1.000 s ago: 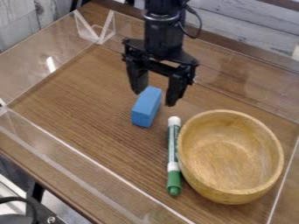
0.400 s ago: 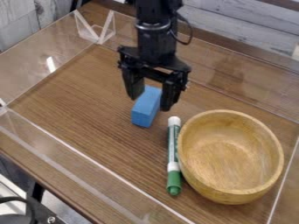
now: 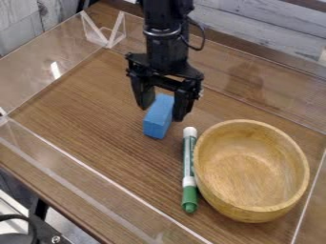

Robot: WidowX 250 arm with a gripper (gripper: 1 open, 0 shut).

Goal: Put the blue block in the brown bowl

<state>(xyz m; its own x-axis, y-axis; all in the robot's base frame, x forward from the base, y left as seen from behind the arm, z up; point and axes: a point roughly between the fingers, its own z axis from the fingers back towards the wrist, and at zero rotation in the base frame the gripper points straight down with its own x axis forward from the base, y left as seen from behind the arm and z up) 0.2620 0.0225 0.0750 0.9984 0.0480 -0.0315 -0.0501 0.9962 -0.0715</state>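
1. We see the arm come in from the top of the camera view, wrist vertical, gripper (image 3: 162, 95) pointing straight down at the table (image 3: 90, 114).
2. Jaws are spread wide and hold nothing. One dark finger (image 3: 137, 91) sits left of the blue block's far end, the other on its right.
3. The blue block (image 3: 158, 118) lies flat on the wooden table surface, long axis running roughly away from the camera. Its far end sits between the fingers.
4. We cannot tell whether the fingertips touch the block or the table; the far end of the block is partly hidden behind the gripper.
5. The brown bowl (image 3: 254, 169) sits at lower right, upright, nothing in it, well apart from the block.
6. A green-and-white marker (image 3: 188, 170) lies between block and bowl, just beside the bowl's left rim, green cap toward the camera.
7. A clear acrylic wall (image 3: 38, 152) borders the work area.
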